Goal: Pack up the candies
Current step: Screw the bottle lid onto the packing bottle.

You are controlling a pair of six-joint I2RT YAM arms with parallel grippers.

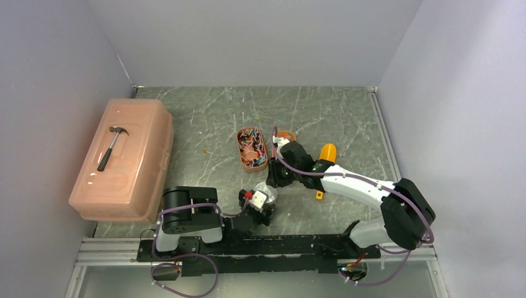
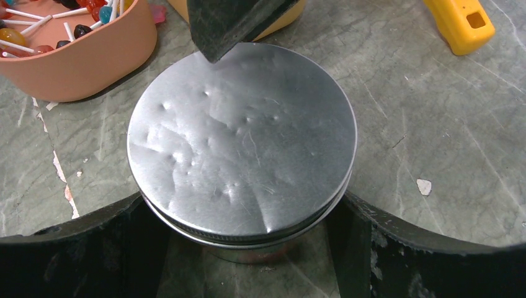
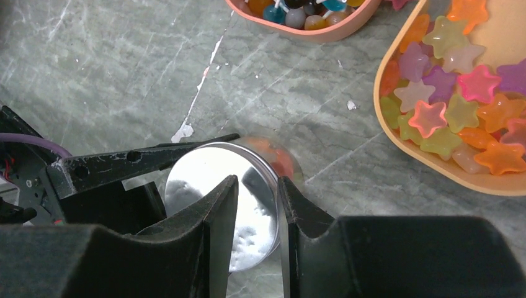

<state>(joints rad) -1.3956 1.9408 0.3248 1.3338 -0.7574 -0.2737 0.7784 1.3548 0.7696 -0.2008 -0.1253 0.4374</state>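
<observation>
Some candies show orange and red through the clear wall of a small jar towards the near edge of the table, under a dented metal lid that sits level on its mouth. More lie unpacked: lollipops in an oval tray at 11 o'clock of the jar, and star candies in a second tray at 1 o'clock, with the yellow-orange scoop at 2 o'clock. The left gripper clamps the jar's body from both sides, just below the lid. The right gripper hangs over the lid's far rim, its fingers only narrowly parted and pinching nothing. This reads as the capping step, though I cannot tell whether the lid is screwed tight. Next, the right fingers would need to close, settle on the lid's rim and turn it while the left holds firm.
</observation>
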